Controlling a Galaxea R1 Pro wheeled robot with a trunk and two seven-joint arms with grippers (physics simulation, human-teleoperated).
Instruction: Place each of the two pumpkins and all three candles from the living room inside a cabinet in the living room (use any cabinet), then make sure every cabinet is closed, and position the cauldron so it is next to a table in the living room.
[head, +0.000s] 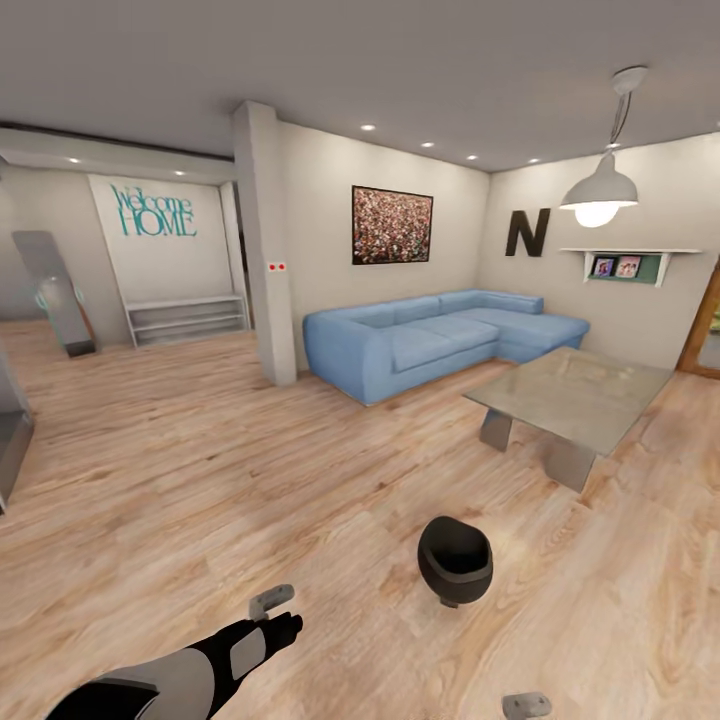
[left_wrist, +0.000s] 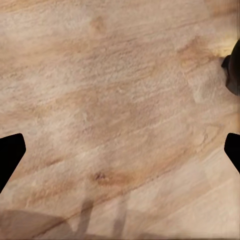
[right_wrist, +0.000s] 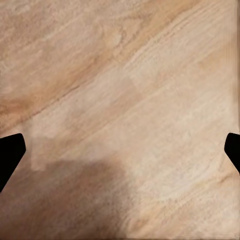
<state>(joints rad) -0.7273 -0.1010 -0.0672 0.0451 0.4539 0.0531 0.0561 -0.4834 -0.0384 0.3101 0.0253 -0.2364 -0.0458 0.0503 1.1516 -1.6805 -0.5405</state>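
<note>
The cauldron (head: 455, 560), a small matte-black pot, rests on the wooden floor with its mouth tipped toward me. It lies a short way in front of the glass-topped coffee table (head: 570, 395), apart from it. My left gripper (head: 278, 615) hovers over the floor to the cauldron's left. In the left wrist view this gripper (left_wrist: 120, 155) is open over bare boards, with the cauldron's edge (left_wrist: 232, 70) at the frame's side. My right gripper (right_wrist: 120, 155) is open over bare floor; a grey part of it (head: 527, 705) shows near the cauldron. The pumpkins, candles and cabinet are out of view.
A blue corner sofa (head: 440, 335) stands behind the table, and a white pillar (head: 265, 250) rises to its left. A pendant lamp (head: 598, 195) hangs over the table. A leaning mirror (head: 55, 295) and a low white shelf (head: 188, 318) stand at the far left. Wide wooden floor lies between.
</note>
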